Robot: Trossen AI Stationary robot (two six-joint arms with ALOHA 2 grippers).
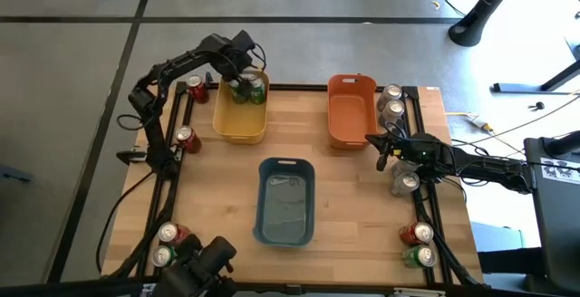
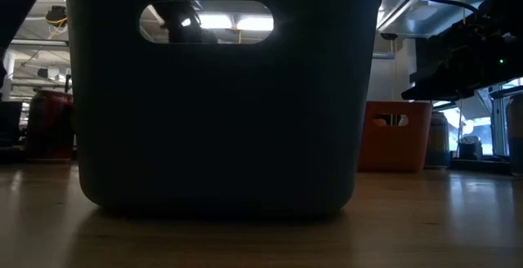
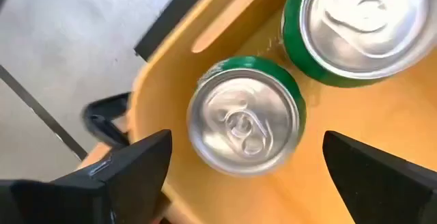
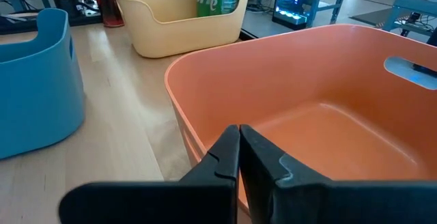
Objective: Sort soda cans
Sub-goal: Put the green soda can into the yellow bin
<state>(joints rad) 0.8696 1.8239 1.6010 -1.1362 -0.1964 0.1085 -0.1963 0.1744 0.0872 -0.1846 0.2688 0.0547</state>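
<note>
High view: left arm reaches to the far-left yellow bin (image 1: pixel 239 125), left gripper (image 3: pixel 246 166) above it, jaws spread wide, gripping nothing, straddling a green can (image 3: pixel 244 123); a second green can (image 3: pixel 355 26) stands beside it in the bin. Right arm lies along the right edge, right gripper (image 4: pixel 239 152) with jaws closed, empty, near the orange bin (image 1: pixel 350 111). Counted on the tabletop (image 1: pixel 344 197): three bins; roughly ten cans around the edges, some hidden.
</note>
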